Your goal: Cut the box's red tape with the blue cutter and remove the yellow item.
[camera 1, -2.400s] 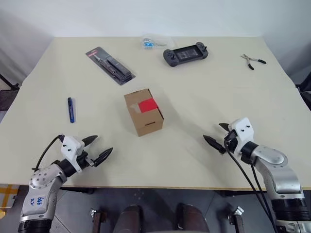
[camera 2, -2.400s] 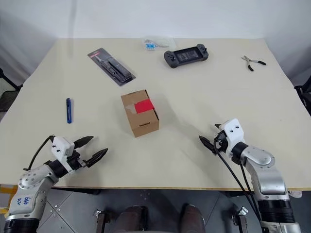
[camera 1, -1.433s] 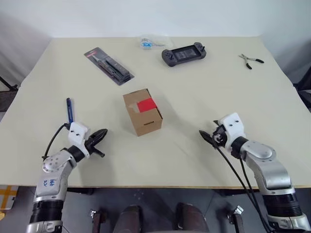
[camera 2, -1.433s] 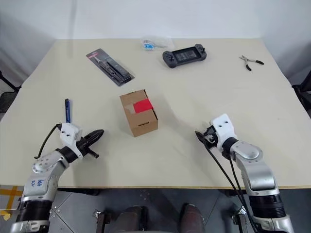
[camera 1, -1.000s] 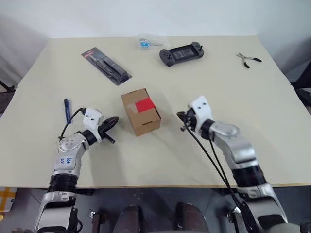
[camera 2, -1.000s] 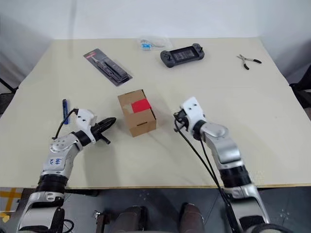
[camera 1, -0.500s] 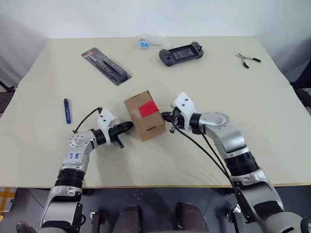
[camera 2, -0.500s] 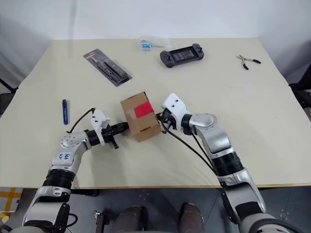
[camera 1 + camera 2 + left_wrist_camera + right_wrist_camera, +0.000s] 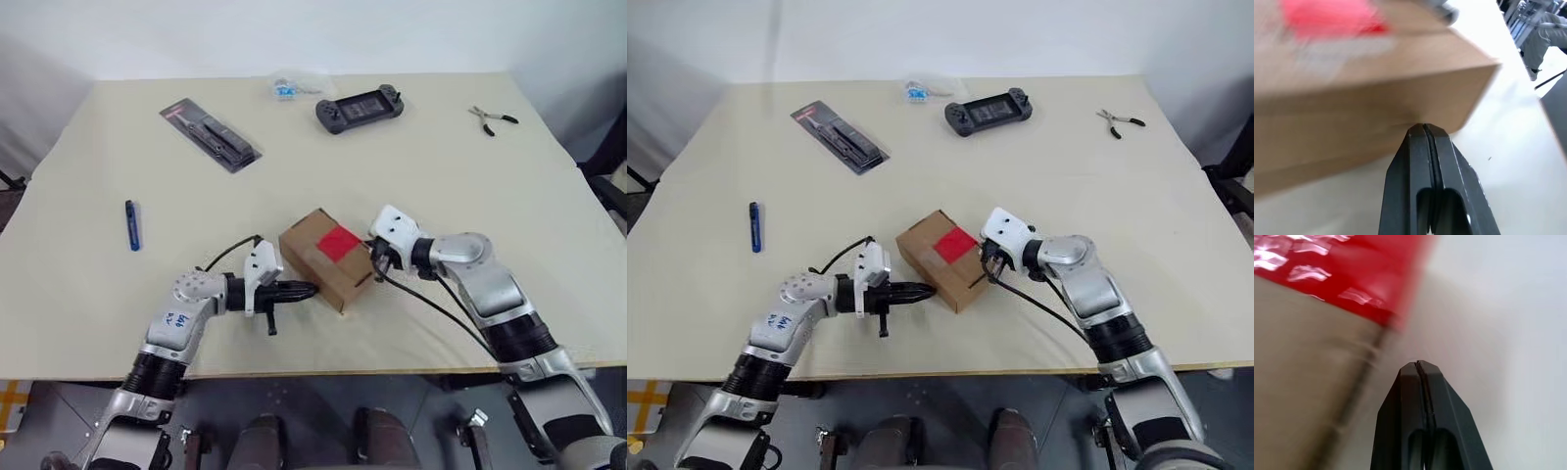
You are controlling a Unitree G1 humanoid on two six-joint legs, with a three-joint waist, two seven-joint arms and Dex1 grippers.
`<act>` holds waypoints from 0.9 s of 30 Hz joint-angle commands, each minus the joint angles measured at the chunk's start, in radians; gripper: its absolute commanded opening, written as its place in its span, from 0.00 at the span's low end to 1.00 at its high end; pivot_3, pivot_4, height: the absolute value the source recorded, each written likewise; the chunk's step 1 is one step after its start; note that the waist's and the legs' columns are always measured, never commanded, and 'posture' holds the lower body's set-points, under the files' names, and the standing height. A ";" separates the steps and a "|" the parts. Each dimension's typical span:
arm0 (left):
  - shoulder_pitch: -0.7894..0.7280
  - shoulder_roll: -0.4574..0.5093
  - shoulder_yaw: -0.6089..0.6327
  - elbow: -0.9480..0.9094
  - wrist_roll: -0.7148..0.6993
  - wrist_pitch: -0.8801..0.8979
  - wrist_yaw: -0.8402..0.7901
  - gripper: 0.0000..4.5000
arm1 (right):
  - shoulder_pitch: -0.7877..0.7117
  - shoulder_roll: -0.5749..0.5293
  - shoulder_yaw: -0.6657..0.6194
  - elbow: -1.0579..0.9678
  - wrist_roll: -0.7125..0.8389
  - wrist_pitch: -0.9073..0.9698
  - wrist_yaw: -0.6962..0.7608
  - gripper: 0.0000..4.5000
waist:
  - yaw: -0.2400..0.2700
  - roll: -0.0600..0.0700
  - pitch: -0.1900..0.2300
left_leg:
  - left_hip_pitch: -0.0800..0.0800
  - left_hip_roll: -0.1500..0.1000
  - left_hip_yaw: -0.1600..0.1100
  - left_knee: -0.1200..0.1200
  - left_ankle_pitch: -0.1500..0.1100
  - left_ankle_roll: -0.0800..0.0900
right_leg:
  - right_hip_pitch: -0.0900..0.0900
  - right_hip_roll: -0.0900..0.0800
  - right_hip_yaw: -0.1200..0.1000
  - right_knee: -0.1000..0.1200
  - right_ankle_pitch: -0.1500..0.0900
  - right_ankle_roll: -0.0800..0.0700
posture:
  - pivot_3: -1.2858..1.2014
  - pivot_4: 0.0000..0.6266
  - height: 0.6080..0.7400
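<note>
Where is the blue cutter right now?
In the head view, the blue cutter lies on the table's left side, apart from the box and nearer the packaged black tool.

2 head eyes look down from high over table (image 9: 490, 147), box (image 9: 328, 257) near middle in both. 2 wrist cameras sit very close, facing same box from opposite sides.

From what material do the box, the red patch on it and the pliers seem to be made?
The box: matte brown cardboard, likely corrugated, with sharp folded edges. The red tape: probably plastic film; the right wrist view shows glossy glints on it. The pliers: seemingly metal jaws, dark handles, perhaps rubber-coated; too small to be sure.
</note>
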 commanded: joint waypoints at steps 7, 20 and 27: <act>-0.073 0.098 0.183 0.208 0.037 -0.135 0.139 0.00 | 0.176 -0.200 -0.212 -0.264 0.016 0.138 -0.057 0.01 | 0.028 0.000 0.000 | -0.001 0.000 0.000 0.000 -0.001 0.001 | 0.000 0.000 0.000 -0.002 0.000 0.000 | 0.52 0.24 1.00; -0.354 -0.121 0.117 0.640 0.095 -0.398 0.153 0.00 | 0.385 -0.260 -0.123 -0.671 0.218 0.423 0.086 0.01 | 0.038 -0.008 0.002 | -0.002 0.000 0.003 0.003 -0.002 0.003 | 0.000 0.000 0.001 -0.003 0.000 0.000 | 0.52 0.24 1.00; -0.368 -0.152 0.080 0.625 0.089 -0.372 0.053 0.00 | 0.313 -0.204 -0.051 -0.665 0.206 0.427 0.051 0.01 | 0.037 -0.009 0.003 | -0.002 0.000 0.003 0.003 -0.002 0.003 | 0.000 0.000 0.001 -0.004 0.000 0.000 | 0.52 0.24 1.00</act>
